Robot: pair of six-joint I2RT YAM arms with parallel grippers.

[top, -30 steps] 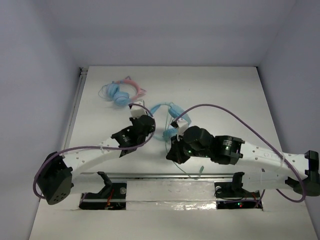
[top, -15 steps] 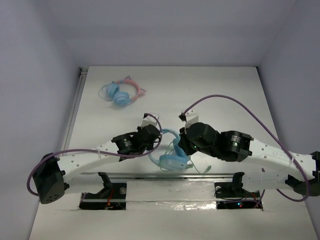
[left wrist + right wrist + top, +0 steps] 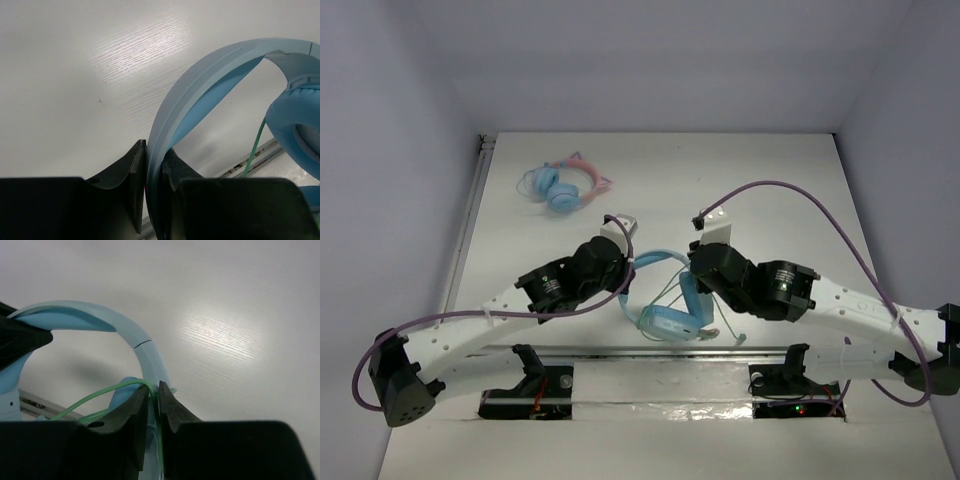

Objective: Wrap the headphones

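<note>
The light-blue headphones (image 3: 665, 300) hang between my two grippers near the table's front, band up and one ear cup (image 3: 670, 323) low. My left gripper (image 3: 626, 272) is shut on the left part of the padded band (image 3: 210, 65); the left wrist view shows its jaws (image 3: 154, 150) pinching the band edge, with an ear cup (image 3: 295, 130) at right. My right gripper (image 3: 696, 272) sits at the band's right arm. There its jaws (image 3: 156, 392) are nearly shut by the thin pale-green cable (image 3: 100, 395), right against the band (image 3: 150, 355). The cable loops down toward the front rail.
Smaller blue headphones with a pink cat-ear band (image 3: 565, 186) lie at the back left of the white table (image 3: 770, 190). A metal rail (image 3: 620, 350) runs along the front edge. Grey walls close in the left, back and right sides.
The headphones have come forward from mid-table and risen off the surface, held between both grippers. Both grippers moved slightly back in the last half second; the right jaws have eased a little.
</note>
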